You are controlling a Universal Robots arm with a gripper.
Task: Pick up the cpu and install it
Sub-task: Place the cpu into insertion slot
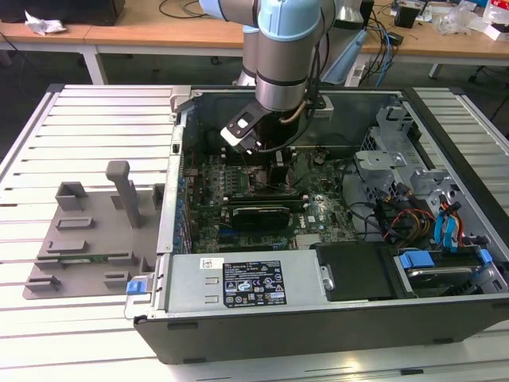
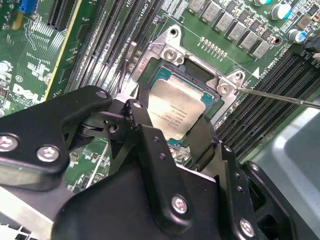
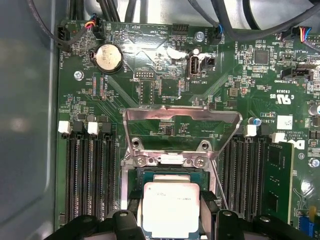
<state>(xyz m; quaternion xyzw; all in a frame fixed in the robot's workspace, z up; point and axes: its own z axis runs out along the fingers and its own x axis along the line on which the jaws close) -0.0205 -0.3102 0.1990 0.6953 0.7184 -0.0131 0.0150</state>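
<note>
One cpu gripped by one end effector, at one open socket

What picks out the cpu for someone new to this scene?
Find the open computer case, then the green motherboard inside. At its open metal-framed socket, the cpu is the small silver square between the gripper's black fingers, unlike the long dark slots beside it.

cpu: at the socket, possibly seated
gripper: fingers clasp cpu's two sides
load plate: raised off socket

Wooden desks behind, slatted white table
</note>
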